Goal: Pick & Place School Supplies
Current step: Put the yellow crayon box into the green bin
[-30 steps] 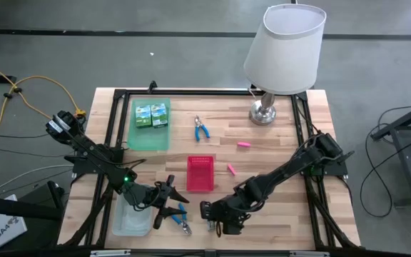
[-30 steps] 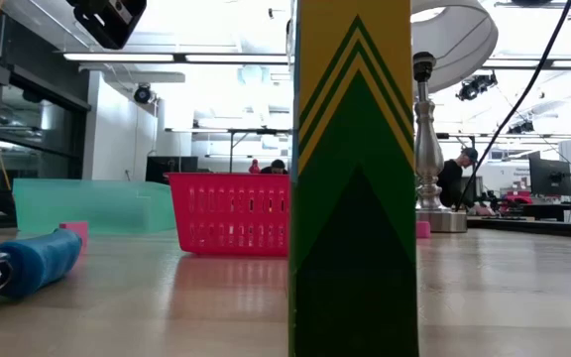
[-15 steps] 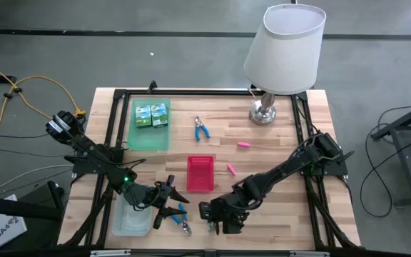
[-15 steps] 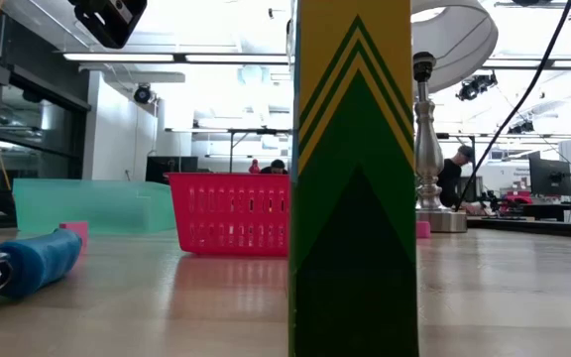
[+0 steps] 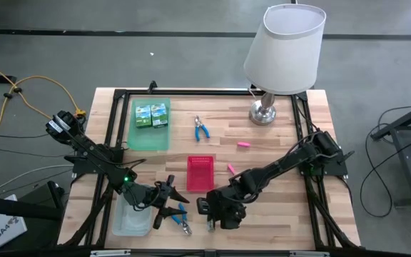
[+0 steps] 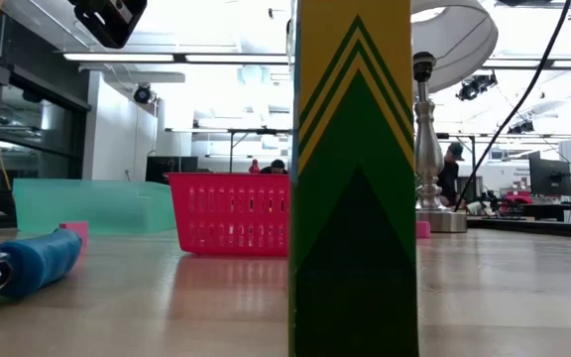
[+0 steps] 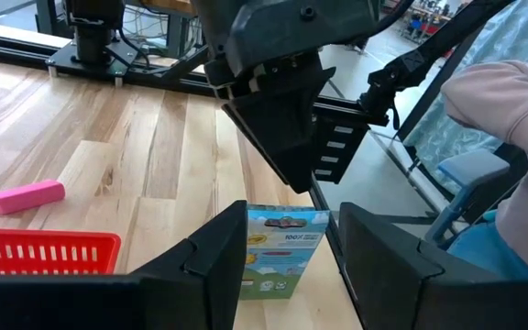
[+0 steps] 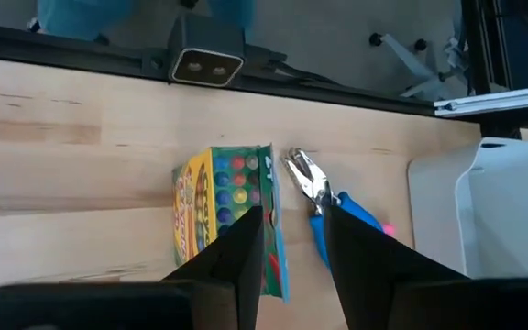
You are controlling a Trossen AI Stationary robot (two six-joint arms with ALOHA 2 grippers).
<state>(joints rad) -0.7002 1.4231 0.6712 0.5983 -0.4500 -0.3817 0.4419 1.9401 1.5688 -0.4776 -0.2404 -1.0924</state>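
Green-yellow box (image 8: 230,211) upright below open right gripper (image 8: 291,252) jaws.

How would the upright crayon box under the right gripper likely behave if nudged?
The crayon box stands on a narrow end, tall in the low view, so it would probably tip rather than slide. It looks like thin cardboard, likely light and crushable. The right gripper hovers over it.

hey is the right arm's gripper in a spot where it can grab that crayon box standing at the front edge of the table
Probably yes. The right gripper hangs right above the crayon box, fingers open over its edge. Only the blue-handled tool lies close beside it.
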